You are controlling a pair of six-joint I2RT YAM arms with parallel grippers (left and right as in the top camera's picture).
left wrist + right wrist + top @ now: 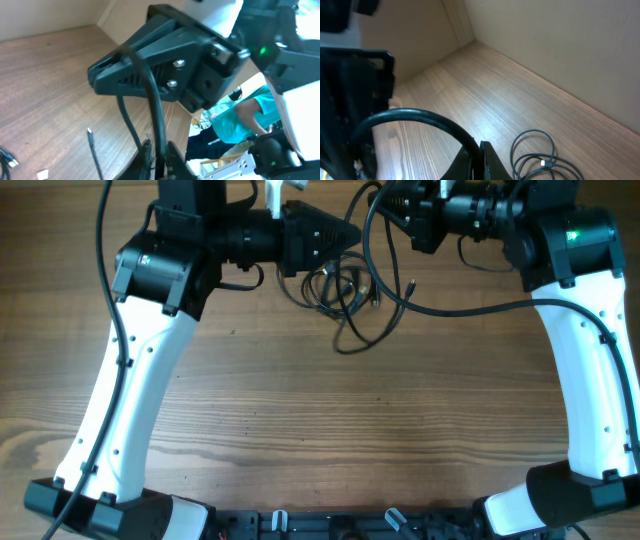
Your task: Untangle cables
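Observation:
The cables [340,288] lie as a small tangle of thin black loops on the wooden table, just below both grippers. A thicker black cable [470,308] curves up from the table's right side to the grippers. My left gripper [352,232] points right with its jaws nearly shut on a thinner loose cable [157,110], which rises from the left gripper [159,161] across the dark body of the right gripper [95,77]. My right gripper [386,206] points left, and in its own view the right gripper [476,161] is shut on the same loose cable [420,117]. Thin loops [540,155] with a small plug lie beside it.
A loose thin cord with a plug end [92,147] lies on the table [320,430] left of the left jaws. Both arm bases stand at the near edge. A wall runs along the far side of the table [530,40].

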